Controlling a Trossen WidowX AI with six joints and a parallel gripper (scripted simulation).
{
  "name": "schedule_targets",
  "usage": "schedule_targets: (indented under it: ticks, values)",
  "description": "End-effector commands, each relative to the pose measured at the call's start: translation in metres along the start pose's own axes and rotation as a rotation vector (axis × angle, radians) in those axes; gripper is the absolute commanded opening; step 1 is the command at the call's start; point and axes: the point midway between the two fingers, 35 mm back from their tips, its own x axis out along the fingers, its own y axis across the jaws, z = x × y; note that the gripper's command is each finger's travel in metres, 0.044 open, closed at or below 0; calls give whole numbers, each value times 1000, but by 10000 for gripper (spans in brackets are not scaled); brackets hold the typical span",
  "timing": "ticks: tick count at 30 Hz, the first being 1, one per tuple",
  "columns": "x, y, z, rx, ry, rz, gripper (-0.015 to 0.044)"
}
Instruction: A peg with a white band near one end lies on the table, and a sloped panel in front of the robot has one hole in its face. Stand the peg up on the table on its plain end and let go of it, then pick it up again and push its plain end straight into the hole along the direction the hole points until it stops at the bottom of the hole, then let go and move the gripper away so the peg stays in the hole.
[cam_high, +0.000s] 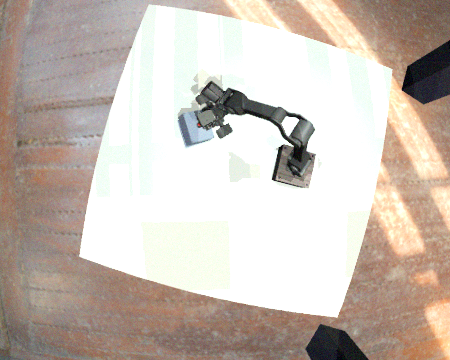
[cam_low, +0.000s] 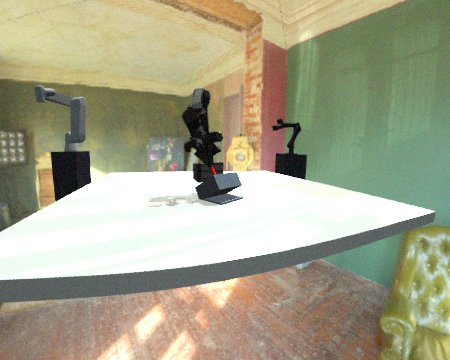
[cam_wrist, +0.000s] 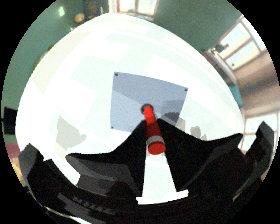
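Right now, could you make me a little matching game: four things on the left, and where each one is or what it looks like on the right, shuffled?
1. Peg
2. Panel
3. Gripper
4. Armchair

A. Yellow-green, beside the table
B. Shut on something red
C. Red, plain end at the hole
D. Blue-grey, sloped

Pairs: 1-C, 2-D, 3-B, 4-A

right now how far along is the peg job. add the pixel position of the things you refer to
Peg (cam_low: 214, 170) (cam_wrist: 151, 125) is off the table, banded end nearest the wrist camera. In hand: gripper (cam_low: 212, 164) (cam_wrist: 151, 122) grips it, plain end at the panel's (cam_high: 196, 131) (cam_low: 220, 185) (cam_wrist: 127, 102) hole. Left: seating it fully, release, backing away.
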Motion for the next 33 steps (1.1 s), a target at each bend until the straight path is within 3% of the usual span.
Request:
schedule_targets:
  ticks: [1, 33]
  values:
    - [-1, 0, 0, -1, 0, -1, 0]
    - [7, 2, -3, -1, -1, -1, 0]
